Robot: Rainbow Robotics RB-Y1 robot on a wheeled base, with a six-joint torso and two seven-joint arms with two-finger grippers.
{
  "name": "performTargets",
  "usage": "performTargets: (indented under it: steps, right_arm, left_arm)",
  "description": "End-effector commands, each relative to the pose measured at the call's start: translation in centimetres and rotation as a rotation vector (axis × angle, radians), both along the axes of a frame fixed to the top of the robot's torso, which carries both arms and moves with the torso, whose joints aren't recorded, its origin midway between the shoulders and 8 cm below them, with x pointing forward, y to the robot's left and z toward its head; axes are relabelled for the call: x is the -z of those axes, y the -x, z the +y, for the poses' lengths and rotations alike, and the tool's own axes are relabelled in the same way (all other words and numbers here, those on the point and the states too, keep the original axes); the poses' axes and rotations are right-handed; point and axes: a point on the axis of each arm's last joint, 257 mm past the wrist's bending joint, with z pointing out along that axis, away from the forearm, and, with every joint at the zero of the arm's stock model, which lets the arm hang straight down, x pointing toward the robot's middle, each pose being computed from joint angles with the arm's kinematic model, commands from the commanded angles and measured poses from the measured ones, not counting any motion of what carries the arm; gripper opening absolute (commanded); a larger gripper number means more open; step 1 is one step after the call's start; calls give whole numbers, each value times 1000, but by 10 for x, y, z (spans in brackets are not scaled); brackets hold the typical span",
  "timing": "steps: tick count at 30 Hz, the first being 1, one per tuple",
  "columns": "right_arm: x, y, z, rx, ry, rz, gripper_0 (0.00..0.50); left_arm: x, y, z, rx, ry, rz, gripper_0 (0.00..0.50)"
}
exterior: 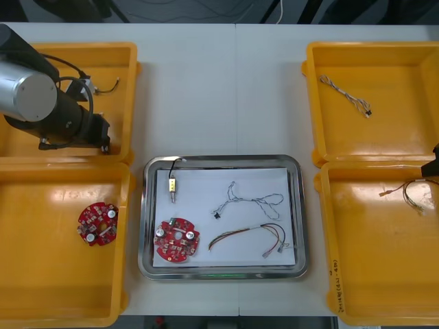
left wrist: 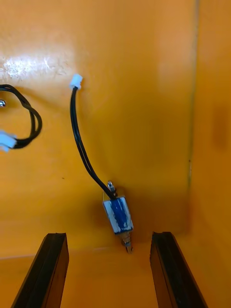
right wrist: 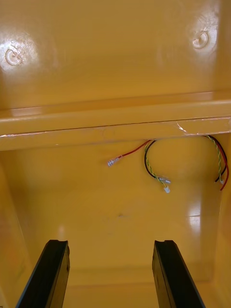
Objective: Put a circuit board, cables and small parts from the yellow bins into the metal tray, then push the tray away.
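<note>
My left gripper (left wrist: 108, 236) is open, low inside the far left yellow bin (exterior: 122, 62). A small metal part (left wrist: 118, 216) with a blue wrap and a black cable lies on the bin floor just ahead of the gap between its fingers. My right gripper (right wrist: 109, 243) is open over the near right yellow bin (exterior: 384, 274), short of a red and yellow cable (right wrist: 156, 166). The metal tray (exterior: 223, 160), white inside, holds a round red circuit board (exterior: 177, 240), a small metal part (exterior: 173, 185), a twisted blue and white cable (exterior: 248, 201) and a red and yellow cable (exterior: 250, 235).
A second circuit board (exterior: 97, 223) lies in the near left bin (exterior: 41, 267). The far right bin (exterior: 405, 62) holds a twisted cable (exterior: 346, 94). Another black cable (left wrist: 26, 122) lies beside the part in the far left bin. The right gripper (exterior: 433, 164) shows at the table's right edge.
</note>
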Motion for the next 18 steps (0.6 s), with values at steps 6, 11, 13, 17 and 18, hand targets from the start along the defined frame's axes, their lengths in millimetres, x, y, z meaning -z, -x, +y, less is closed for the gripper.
performTargets:
  steps: [6, 11, 13, 17, 18]
  right_arm:
    - [-19, 2, -12, -7, 41, -37, 500]
    - [-19, 2, -12, -8, 40, -36, 500]
    - [-19, 2, -11, -8, 40, -38, 500]
    - [-19, 2, -12, -9, 41, -36, 500]
    - [-19, 1, -11, -10, 39, -38, 500]
  left_arm:
    - [-2, -7, -4, -106, 79, 35, 500]
    - [-15, -7, -3, -118, 80, 61, 500]
    - [-17, -7, -3, -123, 84, 69, 500]
    - [-16, -9, 0, -134, 92, 82, 500]
    - [-16, -10, 0, -135, 95, 85, 500]
